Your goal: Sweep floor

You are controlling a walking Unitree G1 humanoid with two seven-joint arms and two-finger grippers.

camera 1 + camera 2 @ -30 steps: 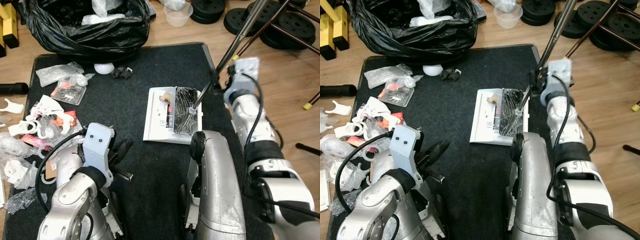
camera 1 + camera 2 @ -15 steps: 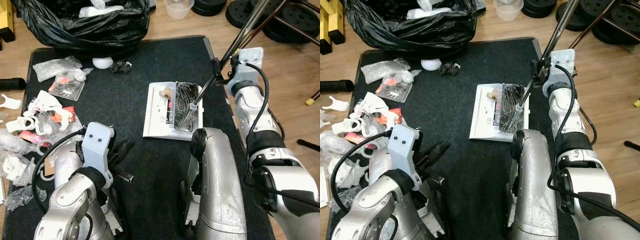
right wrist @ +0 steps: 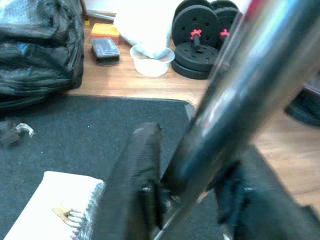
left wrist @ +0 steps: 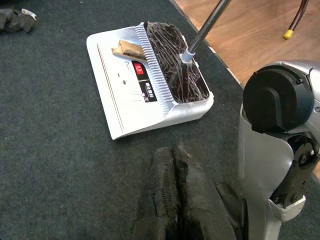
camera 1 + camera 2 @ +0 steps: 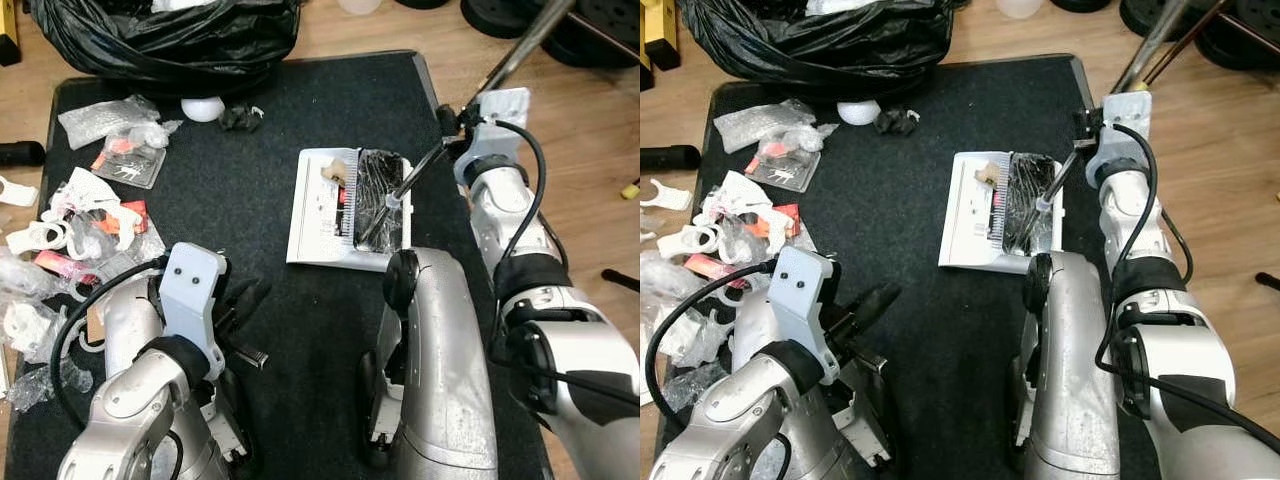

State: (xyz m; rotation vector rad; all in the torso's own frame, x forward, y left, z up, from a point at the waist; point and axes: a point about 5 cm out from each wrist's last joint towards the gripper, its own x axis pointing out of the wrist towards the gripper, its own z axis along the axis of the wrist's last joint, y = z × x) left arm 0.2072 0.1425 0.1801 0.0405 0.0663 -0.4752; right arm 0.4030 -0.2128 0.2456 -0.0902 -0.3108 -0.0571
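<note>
Right gripper [image 3: 185,200]: far right, at the right edge of the mat, its two black fingers clamped on the metal pole [image 5: 520,50] of the dustpan, one finger on each side of it.
Pole: slants from the far right down toward the near left and ends in a small collar at the dark back part of the dustpan.
Dustpan [image 5: 318,215]: white, lying flat on the mat [image 5: 260,150] right of centre, its open lip facing left, a comb of teeth across its middle.
Scrap [image 4: 129,49]: a small tan piece lying on the white tray, at the far end, just beside the teeth.
Left gripper [image 4: 175,190]: near left, low over the mat, its fingers pressed together with nothing between them; well apart from the dustpan.
Litter [image 5: 90,215]: clear wrappers, white plastic bits and red-printed packets scattered on the left part of the mat and the wooden floor beside it.
Bin bag [image 5: 160,40]: black, at the far left edge of the mat.
White ball [image 5: 203,108]: on the mat just near the bag, with a small dark clump [image 5: 240,117] to its right.
Weight plates [image 3: 200,37]: black discs on the wooden floor, far right.
</note>
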